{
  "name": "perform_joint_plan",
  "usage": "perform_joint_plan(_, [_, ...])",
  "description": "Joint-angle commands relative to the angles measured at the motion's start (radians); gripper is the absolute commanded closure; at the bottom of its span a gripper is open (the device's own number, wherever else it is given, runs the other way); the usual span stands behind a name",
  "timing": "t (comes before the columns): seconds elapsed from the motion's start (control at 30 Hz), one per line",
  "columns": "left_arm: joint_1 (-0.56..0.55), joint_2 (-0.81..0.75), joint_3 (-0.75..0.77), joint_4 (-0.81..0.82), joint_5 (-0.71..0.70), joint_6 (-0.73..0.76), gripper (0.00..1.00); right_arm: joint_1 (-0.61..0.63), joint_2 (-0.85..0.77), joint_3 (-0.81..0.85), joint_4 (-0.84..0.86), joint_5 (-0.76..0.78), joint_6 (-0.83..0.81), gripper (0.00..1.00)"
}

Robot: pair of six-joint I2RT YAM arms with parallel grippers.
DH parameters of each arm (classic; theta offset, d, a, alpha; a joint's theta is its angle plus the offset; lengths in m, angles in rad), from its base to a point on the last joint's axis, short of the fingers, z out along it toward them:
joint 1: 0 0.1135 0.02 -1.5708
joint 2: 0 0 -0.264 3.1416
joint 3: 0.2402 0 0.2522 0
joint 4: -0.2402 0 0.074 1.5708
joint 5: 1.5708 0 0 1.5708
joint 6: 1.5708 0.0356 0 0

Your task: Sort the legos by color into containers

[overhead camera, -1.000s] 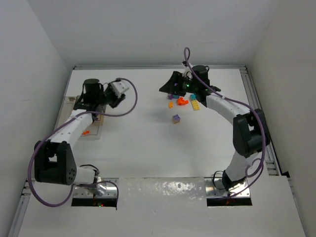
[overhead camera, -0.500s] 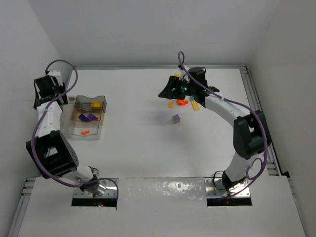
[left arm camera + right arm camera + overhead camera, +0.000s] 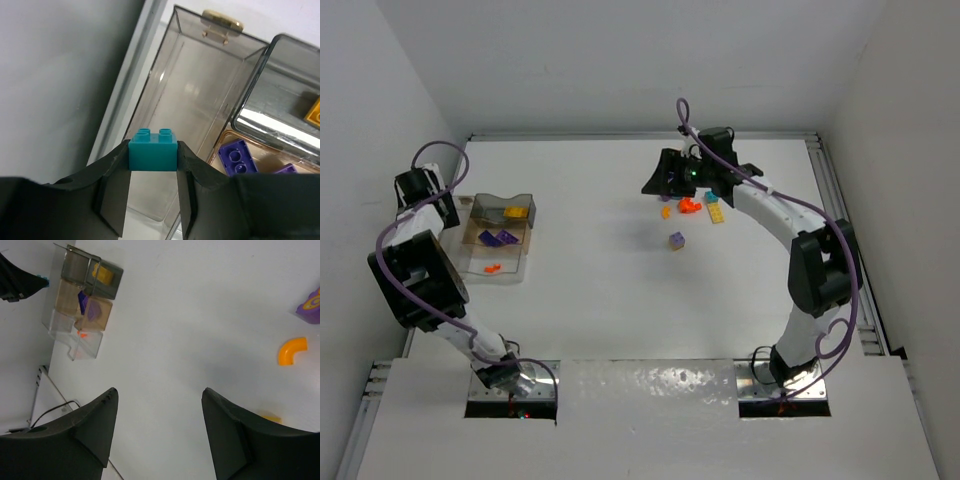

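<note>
Overhead, the two arms stand well apart. At far left, the left gripper (image 3: pixel 153 162) pinches a teal brick (image 3: pixel 153 152) between its pads, at the outer wall of the containers (image 3: pixel 470 262), by the grey end compartment (image 3: pixel 165 80); neighbouring bins hold purple, yellow and orange bricks. The right gripper (image 3: pixel 159 415), jaws spread and gripping nothing, hovers over the table (image 3: pixel 600 290) beside the loose legos (image 3: pixel 692 206), an orange curved piece (image 3: pixel 291 350) nearest.

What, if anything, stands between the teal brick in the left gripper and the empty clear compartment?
Nothing visible does. The left gripper holds the teal brick in clear air, and the clear compartment beyond it is open and bare.
</note>
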Motion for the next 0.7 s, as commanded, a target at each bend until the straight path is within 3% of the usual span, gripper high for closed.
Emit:
perform_joint_plan(0.0, [0.008, 0.012, -0.001, 0.058, 0.046, 0.032, 0.63, -0.002, -0.021, 0.047, -0.031, 0.038, -0.025, 0.33])
perform_joint_plan(0.1, [0.008, 0.017, 0.008, 0.053, 0.077, 0.046, 0.51, 0.001, -0.024, 0.063, -0.045, 0.048, -0.038, 0.33])
perform_joint_plan(0.33, [0.008, -0.003, 0.103, 0.006, 0.122, 0.064, 0.46, -0.002, -0.024, 0.093, -0.140, 0.080, -0.103, 0.33])
perform_joint_plan(0.43, [-0.004, -0.025, 0.155, -0.033, 0.185, 0.089, 0.48, -0.006, -0.008, 0.118, -0.279, 0.178, -0.180, 0.57])
perform_joint_plan(0.5, [-0.031, -0.052, 0.186, -0.063, 0.228, 0.126, 0.49, -0.023, 0.007, 0.120, -0.374, 0.212, -0.217, 0.63])
perform_joint_plan(0.67, [-0.137, -0.054, 0.269, -0.213, 0.340, 0.184, 0.49, -0.031, 0.073, 0.116, -0.514, 0.275, -0.383, 0.41])
